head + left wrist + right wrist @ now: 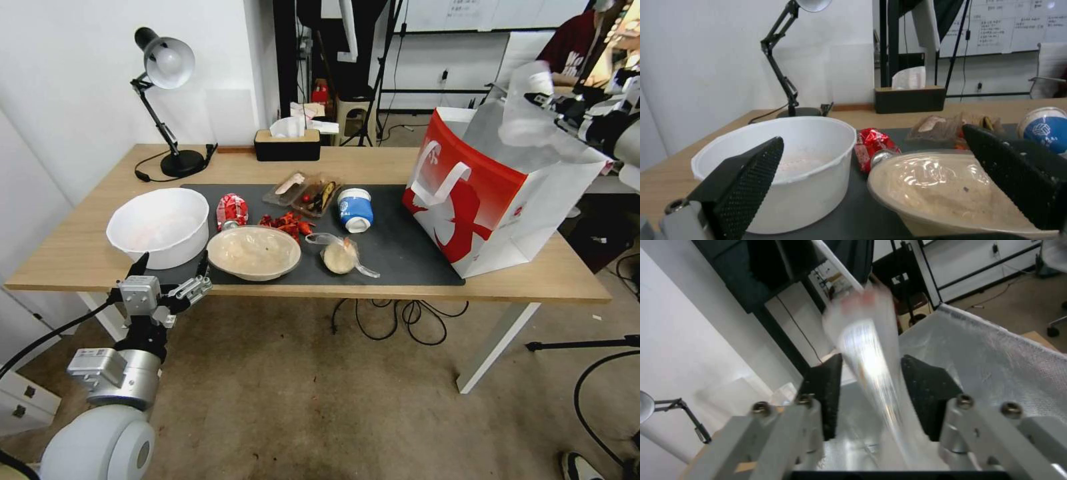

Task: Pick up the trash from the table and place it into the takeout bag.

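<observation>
Releasing a clear lidded plastic cup (867, 350) over the mouth of the large red-and-white paper takeout bag (480, 200), right gripper (871, 396) letting the cup go from between its two black pads (824, 396); pads partly open, coming off the cup's sides. Keeping it above the white-grey lining (996, 356), presumably so a release drops it straight inside rather than on the rim. Reaching in from the right at bag-top height, cup (527, 100) tilted, wrist roughly level above the opening.

Hovering the left gripper (172, 267) at the near edge of the long light-wood table (373, 163), just before the dark grey mat (400, 247). Spreading wide, gripping nothing; one finger (746, 180) lined up toward the deep white round bowl (786, 160), the other toward the shallow beige film-covered bowl (933, 186). Pointing forward and roughly level, forearm rising from below the table edge — reads as waiting, or staged for a next pick.

Lying on the mat: crushed red can (231, 210), blue-white tub (355, 209), clear bag with bun (340, 255), red scraps (287, 223), clear tray of leftovers (303, 190). Standing behind, off the mat: black desk lamp (167, 100), tissue box (288, 140).
</observation>
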`<state>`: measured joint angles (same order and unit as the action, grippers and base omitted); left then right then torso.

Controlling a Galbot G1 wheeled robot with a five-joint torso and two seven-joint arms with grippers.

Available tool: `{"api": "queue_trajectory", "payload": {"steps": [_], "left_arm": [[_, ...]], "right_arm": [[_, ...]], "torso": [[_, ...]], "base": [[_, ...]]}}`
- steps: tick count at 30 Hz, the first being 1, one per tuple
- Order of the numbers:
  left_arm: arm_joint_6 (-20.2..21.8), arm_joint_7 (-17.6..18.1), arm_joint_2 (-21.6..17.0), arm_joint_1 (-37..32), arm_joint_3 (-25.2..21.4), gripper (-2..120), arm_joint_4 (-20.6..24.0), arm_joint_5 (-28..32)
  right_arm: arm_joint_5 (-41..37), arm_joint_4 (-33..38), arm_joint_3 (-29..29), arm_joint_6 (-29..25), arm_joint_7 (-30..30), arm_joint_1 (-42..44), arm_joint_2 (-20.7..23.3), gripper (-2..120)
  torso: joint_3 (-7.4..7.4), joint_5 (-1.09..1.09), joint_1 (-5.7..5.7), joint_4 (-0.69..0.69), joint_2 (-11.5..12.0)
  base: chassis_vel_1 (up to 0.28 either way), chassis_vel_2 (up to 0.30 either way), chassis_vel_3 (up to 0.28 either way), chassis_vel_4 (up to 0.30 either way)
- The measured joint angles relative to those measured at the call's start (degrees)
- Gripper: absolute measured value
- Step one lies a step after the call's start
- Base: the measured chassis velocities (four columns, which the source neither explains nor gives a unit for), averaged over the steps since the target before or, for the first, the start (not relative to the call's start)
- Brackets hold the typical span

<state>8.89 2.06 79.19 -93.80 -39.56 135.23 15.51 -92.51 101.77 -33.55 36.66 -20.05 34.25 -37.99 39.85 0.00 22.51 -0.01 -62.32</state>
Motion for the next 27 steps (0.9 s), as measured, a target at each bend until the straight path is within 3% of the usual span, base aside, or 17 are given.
{"api": "queue_trajectory", "payload": {"steps": [6, 8, 9, 11, 14, 17, 23, 27], "left_arm": [[-0.01, -0.01, 0.01, 0.07, 0.11, 100, -0.1, 0.03], [-0.02, 0.0, 0.01, 0.06, 0.11, 100, -0.1, 0.03], [-0.03, -0.01, -0.01, -0.04, 0.11, 100, -0.11, 0.07], [-0.04, -0.01, -0.02, -0.09, 0.1, 100, -0.1, 0.11], [-0.06, -0.01, -0.09, -0.15, 0.01, 100, -0.09, 0.28], [-0.06, -0.01, -0.14, -0.16, -0.01, 100, -0.04, 0.37], [0.02, 0.01, -0.18, -0.11, 0.12, 100, 0.1, 0.8], [0.07, 0.05, -0.2, -0.08, 0.21, 100, 0.07, 0.99]], "right_arm": [[-0.01, 0.44, -0.45, 0.18, -0.06, 0.49, 0.35, 62], [-0.01, 0.44, -0.45, 0.19, -0.06, 0.49, 0.35, 64], [-0.01, 0.52, -0.46, 0.19, -0.05, 0.38, 0.36, 73], [0.09, 0.81, -0.46, 0.12, 0.03, 0.29, 0.36, 77], [1.48, 4.02, -0.65, -1.42, 2.47, 0.45, 0.41, 92], [2.53, 6.84, -0.94, -2.65, 4.1, 0.59, 0.9, 99], [5.02, 13.04, -2.38, -5.12, 5.88, 3.04, 2.17, 100], [7.36, 19.96, -6.39, -8.32, 7.03, 10.34, 1.86, 100]], "torso": [[-0.01, -0.01, 0.0, 0.0, 0.0], [-0.01, -0.01, 0.0, 0.0, 0.0], [-0.01, 0.0, 0.0, 0.0, 0.0], [-0.01, 0.0, 0.0, 0.0, 0.0], [-0.01, -0.01, 0.0, 0.01, 0.0], [-0.01, -0.01, 0.0, 0.02, 0.0], [-0.01, -0.01, 0.0, 0.0, 0.0], [-0.01, 0.01, 0.0, 0.01, 0.0]], "base": [[0.0, 0.0, 0.0, 0.0], [0.0, 0.0, 0.0, 0.0], [0.0, 0.0, 0.0, 0.0], [0.0, 0.0, 0.0, 0.0], [0.0, 0.0, 0.0, 0.0], [0.0, 0.0, 0.0, 0.0], [0.0, 0.0, 0.0, 0.0], [0.0, 0.0, 0.0, 0.0]]}}
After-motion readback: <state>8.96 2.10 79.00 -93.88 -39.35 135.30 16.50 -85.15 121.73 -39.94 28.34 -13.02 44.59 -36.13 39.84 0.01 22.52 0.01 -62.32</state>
